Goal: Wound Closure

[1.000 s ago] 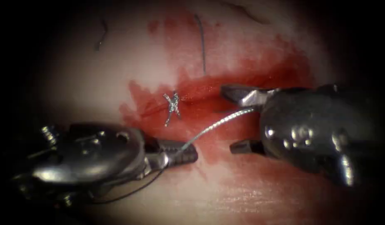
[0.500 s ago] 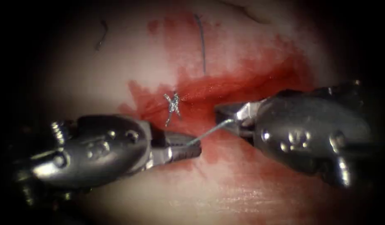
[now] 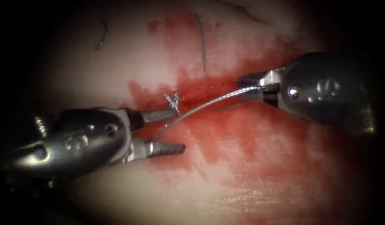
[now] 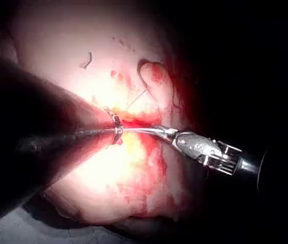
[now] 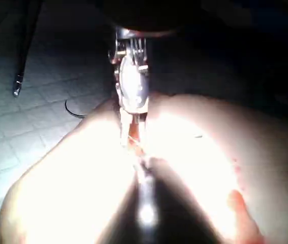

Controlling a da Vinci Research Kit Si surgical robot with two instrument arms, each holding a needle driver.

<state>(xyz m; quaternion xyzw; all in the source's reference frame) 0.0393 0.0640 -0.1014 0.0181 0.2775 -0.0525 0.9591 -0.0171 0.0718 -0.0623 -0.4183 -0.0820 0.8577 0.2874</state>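
**Two tools, one thread, one grip**

Left tool: jaws apart, empty. Thread lies free above the tissue, across the cut. Right tool: jaws clamped on it. Risk: thread may twist.

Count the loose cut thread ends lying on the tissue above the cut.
2: one cut end at the upper left, another higher up, near the middle above the cut. Red fluid may hide others.
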